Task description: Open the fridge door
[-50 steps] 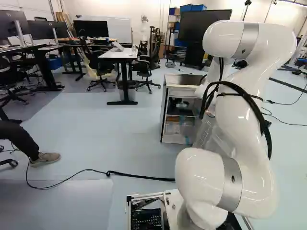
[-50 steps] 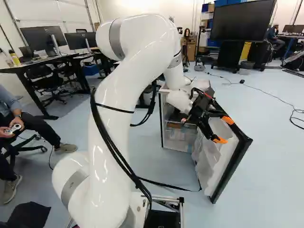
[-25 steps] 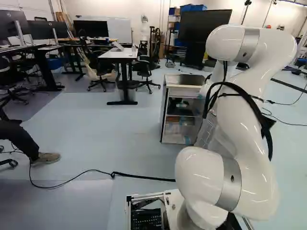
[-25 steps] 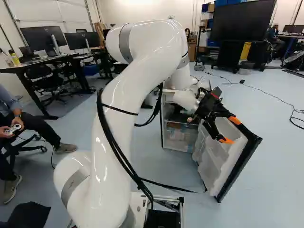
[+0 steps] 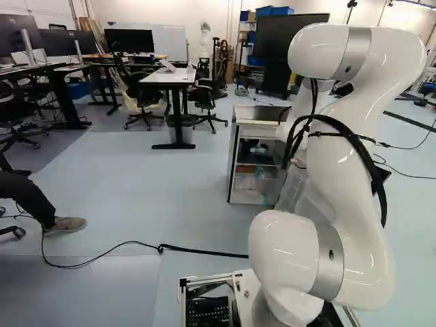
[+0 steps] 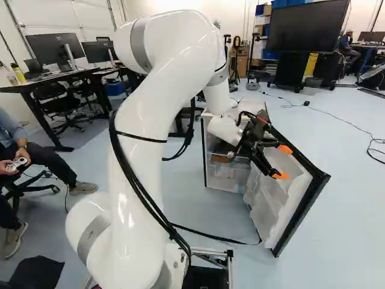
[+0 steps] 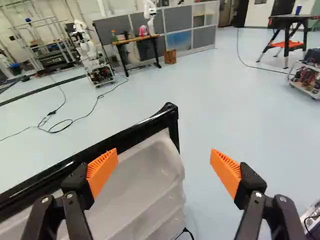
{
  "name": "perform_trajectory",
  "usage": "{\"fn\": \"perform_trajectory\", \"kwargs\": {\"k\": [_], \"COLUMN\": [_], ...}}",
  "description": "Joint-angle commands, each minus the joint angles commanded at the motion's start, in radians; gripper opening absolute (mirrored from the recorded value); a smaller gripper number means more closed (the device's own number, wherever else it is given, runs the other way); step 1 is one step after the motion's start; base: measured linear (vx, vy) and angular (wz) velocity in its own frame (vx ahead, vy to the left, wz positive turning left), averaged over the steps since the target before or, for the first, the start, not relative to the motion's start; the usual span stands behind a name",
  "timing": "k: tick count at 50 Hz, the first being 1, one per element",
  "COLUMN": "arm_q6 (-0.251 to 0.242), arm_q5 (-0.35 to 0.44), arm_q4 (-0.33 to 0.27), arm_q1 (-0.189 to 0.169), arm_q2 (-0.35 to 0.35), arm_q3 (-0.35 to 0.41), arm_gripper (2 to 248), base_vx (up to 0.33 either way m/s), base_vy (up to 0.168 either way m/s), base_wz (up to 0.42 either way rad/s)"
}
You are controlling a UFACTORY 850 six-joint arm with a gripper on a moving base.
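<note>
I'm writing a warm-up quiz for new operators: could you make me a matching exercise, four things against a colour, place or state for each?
1. Gripper
2. Fridge door
3. Finger pads
4. Fridge cabinet

A. Orange
B. Just left of the arm in the left base view
C. Its two fingers spread apart
D. Swung open, white inside with a black edge

Right pairs: 1-C, 2-D, 3-A, 4-B

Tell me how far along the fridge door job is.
Looks done: the fridge door stands swung well out from the fridge, exposing its interior. In hand: nothing gripped; the open gripper is by the door's inner side. Left: perhaps a slight further push, then backing the arm away.
</note>
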Motion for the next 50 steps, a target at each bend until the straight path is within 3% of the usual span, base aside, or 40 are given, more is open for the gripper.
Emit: {"fn": "perform_trajectory", "kwargs": {"k": [35, 50], "arm_q6": [0.000, 0.000], "arm_q5": [-0.070, -0.077], "arm_q4": [-0.249, -0.273], "arm_q1": [0.107, 0.125], "arm_q2": [0.135, 0.156], "arm_q3": [0.213, 0.243], "arm_gripper": [247, 247], "base_vx": [0.000, 0.000], "base_vy": [0.000, 0.000], "base_wz": [0.000, 0.000]}}
